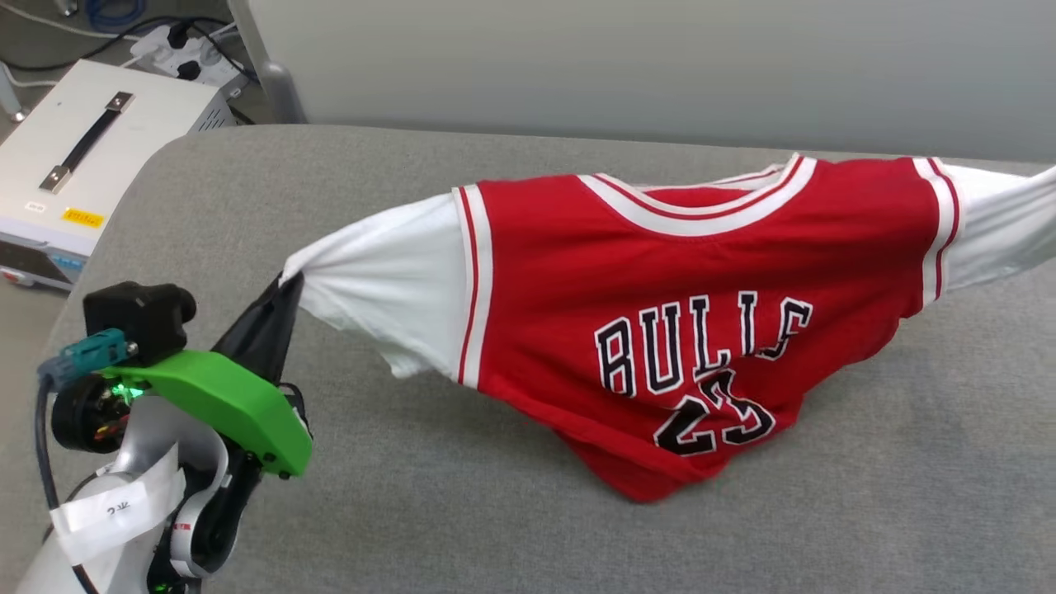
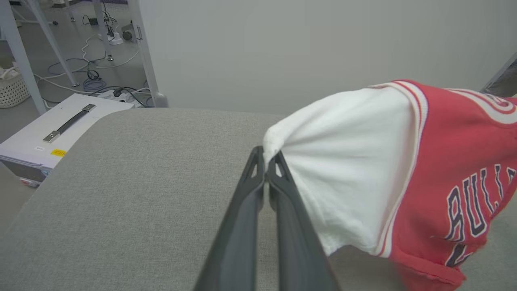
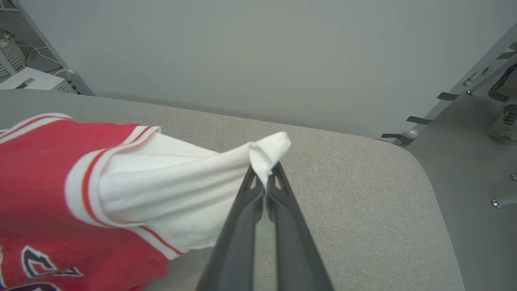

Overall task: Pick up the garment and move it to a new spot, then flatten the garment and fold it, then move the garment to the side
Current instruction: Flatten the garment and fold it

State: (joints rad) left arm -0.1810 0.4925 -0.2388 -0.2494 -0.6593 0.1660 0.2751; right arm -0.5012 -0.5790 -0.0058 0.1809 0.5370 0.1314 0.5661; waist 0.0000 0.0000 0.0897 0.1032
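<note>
The garment (image 1: 660, 289), a red jersey with white sleeves and black "BULLS 23" lettering, hangs stretched across the grey table (image 1: 412, 511), its lower hem resting on the surface. My left gripper (image 1: 285, 285) is shut on the tip of the white sleeve at the left; in the left wrist view the left gripper (image 2: 266, 155) pinches the bunched sleeve of the garment (image 2: 355, 161). In the right wrist view my right gripper (image 3: 264, 173) is shut on the other white sleeve of the garment (image 3: 161, 190), which runs off the head view's right edge.
A white box (image 1: 82, 157) with a dark handle stands on the floor left of the table. A grey wall (image 1: 660, 58) rises behind the table's far edge. A person's shoe (image 3: 503, 121) shows on the floor at the far right of the right wrist view.
</note>
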